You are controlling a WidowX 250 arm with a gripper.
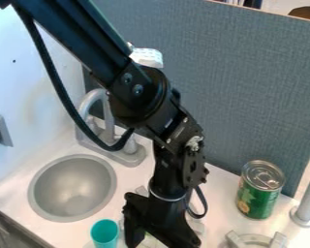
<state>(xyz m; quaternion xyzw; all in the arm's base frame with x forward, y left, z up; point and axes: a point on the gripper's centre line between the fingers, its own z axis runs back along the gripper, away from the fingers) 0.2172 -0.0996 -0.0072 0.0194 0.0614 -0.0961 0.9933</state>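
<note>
The black gripper point(159, 239) hangs low over the counter at the bottom centre, its two fingers spread apart. Close on its left stands a teal cup point(105, 232), with a small gap between them. Under and behind the gripper are pale grey and greenish pieces, mostly hidden by it; I cannot tell what they are. A green can with a silver lid point(258, 190) stands upright to the right, well apart from the gripper.
A round grey sink point(72, 188) lies to the left, with a grey faucet point(108, 127) behind it. A grey burner-like ring point(253, 239) and a grey post point(308, 198) are at the lower right. A blue-grey panel point(241, 92) stands along the back.
</note>
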